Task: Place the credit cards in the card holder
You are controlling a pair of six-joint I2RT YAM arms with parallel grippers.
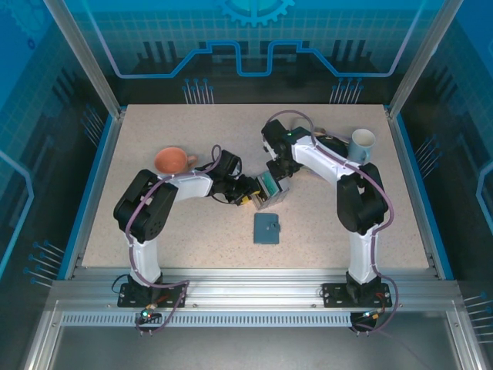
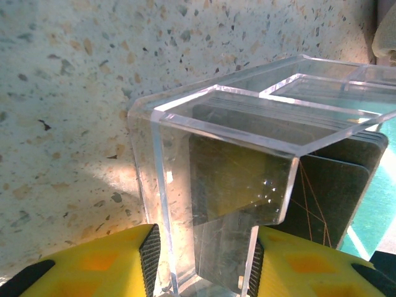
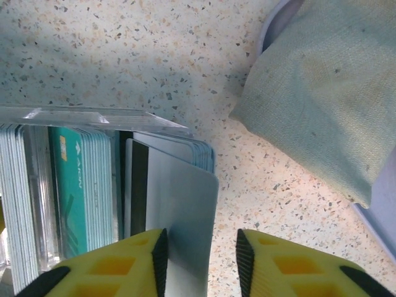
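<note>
Overhead, both arms meet at the middle of the table (image 1: 192,231) over a clear box (image 1: 267,190). The left gripper (image 1: 248,193) reaches it from the left, the right gripper (image 1: 275,179) from the far right. The wallet (image 1: 267,228) lies shut just near of them, touched by neither.

From the left wrist, the left gripper (image 2: 203,266) is grasping the clear box, its padded fingers (image 2: 148,260) pressed to either side of one wall. Dark cards (image 2: 337,185) stand upright inside.

From the right wrist, a pale card (image 3: 182,198) with a dark stripe stands at the right end of the row, between the fingers of the right gripper (image 3: 201,260). A gap shows beside its right edge, so it is not yet clamped.

By my reading the task is at its start: the wallet is yet to be opened, and every card is left to move.
</note>
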